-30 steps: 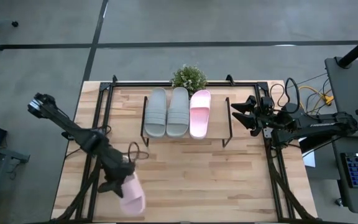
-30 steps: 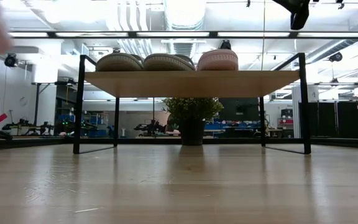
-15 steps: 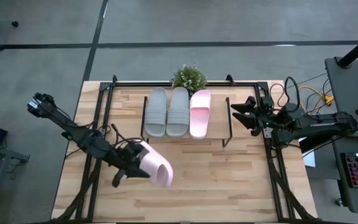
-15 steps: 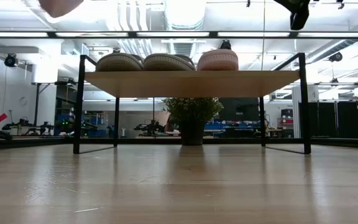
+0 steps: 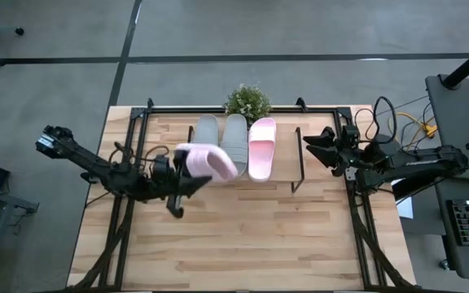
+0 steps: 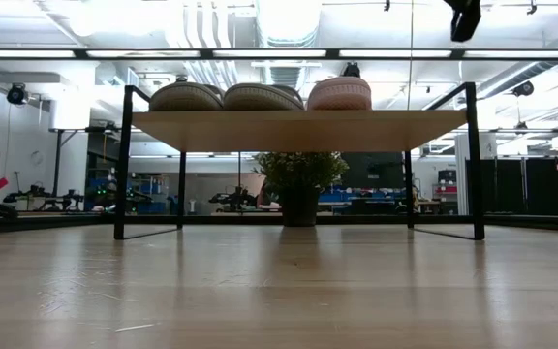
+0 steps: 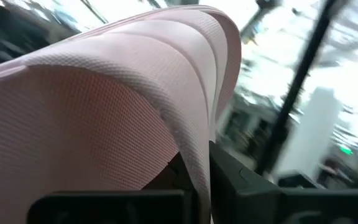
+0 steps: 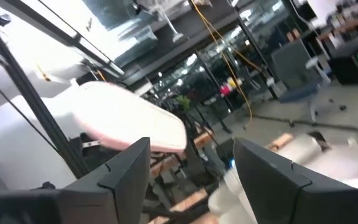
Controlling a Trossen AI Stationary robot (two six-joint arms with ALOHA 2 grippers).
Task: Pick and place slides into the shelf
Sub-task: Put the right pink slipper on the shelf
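The shelf (image 5: 287,167) stands at the table's far middle, a plank on thin black legs (image 6: 298,129). On its top lie two grey-green slides (image 5: 233,140) (image 6: 223,96) and one pale pink slide (image 5: 261,147) (image 6: 339,93). My left gripper (image 5: 187,168) is shut on a second pink slide (image 5: 212,160), which hangs over the shelf's near left part and covers part of the grey pair from above. In the left wrist view this slide (image 7: 104,106) fills the left and middle of the picture. My right gripper (image 5: 310,147) (image 8: 191,180) stands open and holds nothing, in the air right of the shelf. My left gripper pinches the pink slide by an edge (image 7: 194,158) at the end nearest the arm, between its two fingers (image 7: 235,183). The fingers come about level from the table's left. The slide is lifted clear and sticks out beyond them toward the shelf; which part of the slide it is I cannot tell.
A small potted plant (image 5: 247,102) (image 6: 298,184) stands behind the shelf at the table's far edge. Black frame rails (image 5: 129,163) run along both table sides. Bare wooden tabletop (image 5: 251,236) lies before the shelf, and a gap remains on the shelf right of the pink slide.
My left gripper has risen from the table's near left and swung toward the far edge and the shelf, tipping from pointing down to about level and rolling. The pink slide has gone with it, from low near the front edge to above the shelf's left part.
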